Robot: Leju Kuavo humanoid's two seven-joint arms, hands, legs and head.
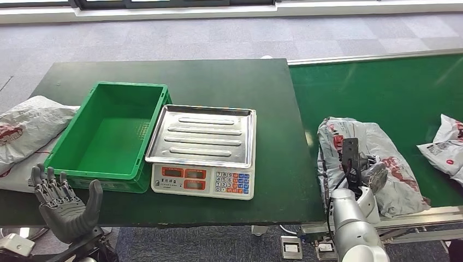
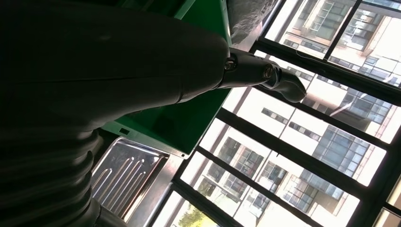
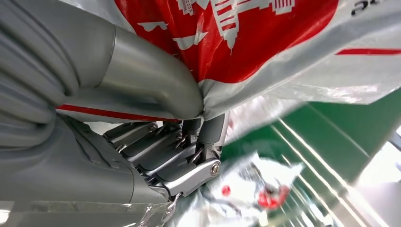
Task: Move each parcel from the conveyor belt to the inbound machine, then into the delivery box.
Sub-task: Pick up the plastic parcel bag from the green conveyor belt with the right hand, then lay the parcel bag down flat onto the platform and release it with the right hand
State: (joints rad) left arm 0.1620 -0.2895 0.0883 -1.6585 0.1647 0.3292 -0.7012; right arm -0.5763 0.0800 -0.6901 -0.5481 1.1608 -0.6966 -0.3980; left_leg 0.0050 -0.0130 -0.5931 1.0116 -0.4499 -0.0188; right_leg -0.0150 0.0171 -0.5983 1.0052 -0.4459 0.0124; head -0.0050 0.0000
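Note:
A grey-white parcel (image 1: pixel 390 164) with red print lies on the green conveyor belt (image 1: pixel 382 87), near its front edge. My right hand (image 1: pixel 364 172) is on the parcel's near side. In the right wrist view the thumb and fingers of the right hand (image 3: pixel 161 123) pinch a fold of the parcel (image 3: pixel 250 42). The weighing scale (image 1: pixel 205 136) with its bare steel tray stands mid-table, touching the green crate (image 1: pixel 109 136), which has nothing in it. My left hand (image 1: pixel 63 204) hovers open, fingers spread, off the table's front left corner, holding nothing. The left wrist view has the crate (image 2: pixel 184 118) and scale tray (image 2: pixel 127 170).
A second parcel (image 1: pixel 447 147) lies further right on the belt, also seen as a parcel (image 3: pixel 255 189) in the right wrist view. Another parcel (image 1: pixel 27 131) rests left of the crate, on the dark table (image 1: pixel 273 109). Grey carpet surrounds the table.

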